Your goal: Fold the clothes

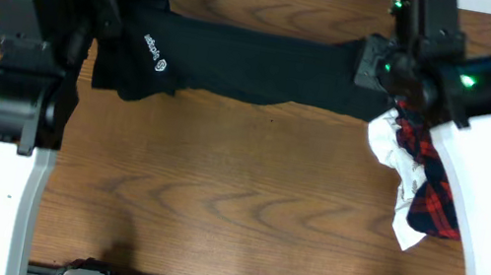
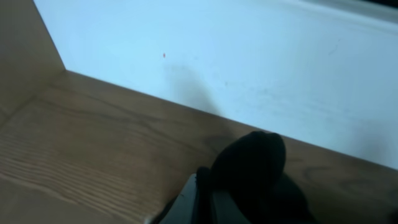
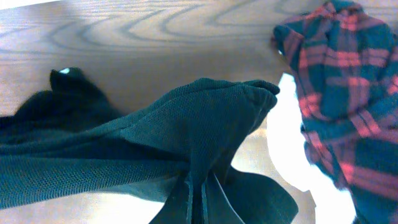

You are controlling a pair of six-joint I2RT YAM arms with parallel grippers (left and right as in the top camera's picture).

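A black shirt (image 1: 249, 58) with a small white logo (image 1: 155, 52) hangs stretched across the far side of the table between both grippers. My left gripper (image 1: 97, 23) is shut on its left end. In the left wrist view, a dark bunch of the black shirt (image 2: 249, 165) sits against the closed left gripper (image 2: 208, 190). My right gripper (image 1: 369, 66) is shut on the right end. In the right wrist view, the black shirt (image 3: 205, 118) rises in a fold out of the right gripper (image 3: 199, 190). A red-and-navy plaid piece (image 1: 441, 190) and a white piece (image 1: 392, 147) lie at the right.
The plaid piece (image 3: 348, 74) and the white piece (image 3: 292, 143) lie partly under my right arm (image 1: 485, 198). A white wall (image 2: 249, 56) borders the table's far edge. Bare wood table (image 1: 215, 202) spreads across the middle and front.
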